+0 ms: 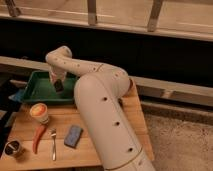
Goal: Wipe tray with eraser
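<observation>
The green tray [35,86] lies at the back left of the wooden table. My white arm reaches over it from the right and bends down at the wrist. My gripper [58,83] points down into the tray's right half. It is shut on the eraser [59,86], a small dark block at its tip. The eraser is over the tray floor; I cannot tell whether it touches. The arm hides the tray's right end.
An orange cup [39,111] stands in front of the tray. A red pepper-like item [38,138], a fork [53,143], a blue-grey sponge block [73,136] and a small dark cup [13,148] lie nearer the table's front. A blue item [17,95] sits by the tray's left corner.
</observation>
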